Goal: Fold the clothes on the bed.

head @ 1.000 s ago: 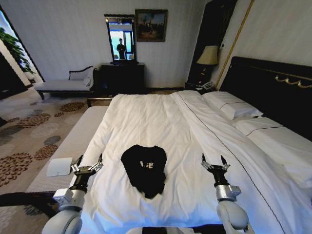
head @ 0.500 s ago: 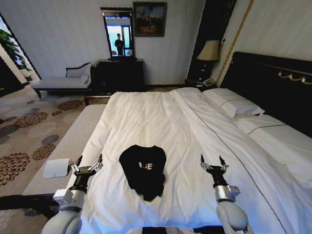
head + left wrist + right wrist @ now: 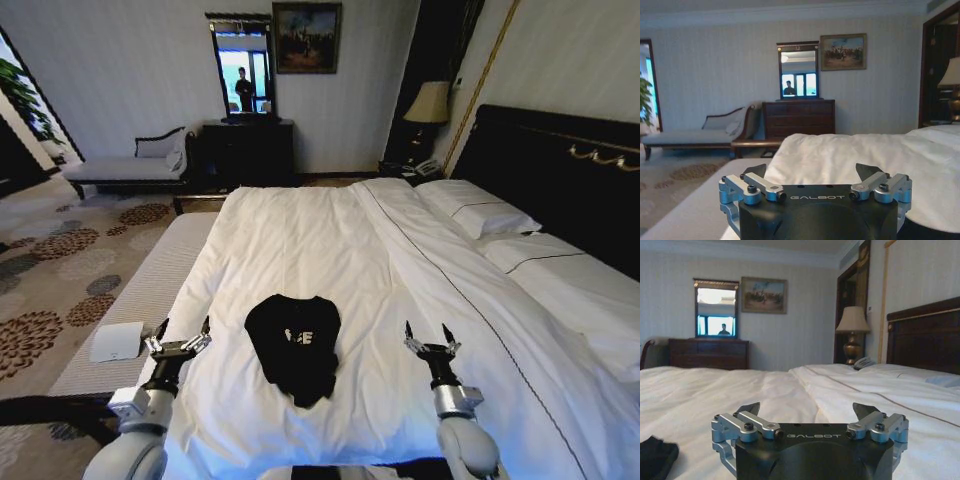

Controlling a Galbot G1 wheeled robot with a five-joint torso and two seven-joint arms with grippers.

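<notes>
A black T-shirt (image 3: 294, 345) with small white chest lettering lies crumpled on the white duvet of the bed (image 3: 330, 240), near its foot edge. My left gripper (image 3: 184, 331) hovers open over the bed's left edge, well left of the shirt. To the right of the shirt, my right gripper (image 3: 425, 331) stands open above the duvet, empty. In the left wrist view the left gripper (image 3: 813, 174) faces along the bed. The right gripper (image 3: 807, 411) shows a corner of the black shirt (image 3: 656, 456) off to its side.
A grey bench (image 3: 140, 290) runs along the bed's left side, with a white box (image 3: 116, 342) on top of it. White pillows (image 3: 477, 209) and a dark headboard (image 3: 560, 170) stand at right. A chaise (image 3: 125, 168), dresser (image 3: 248, 150) and lamp (image 3: 428, 105) line the far wall.
The right gripper has moved slightly left, toward the shirt. The whole picture shifted a little early on, so the camera moved. The left gripper and the shirt are unchanged.
</notes>
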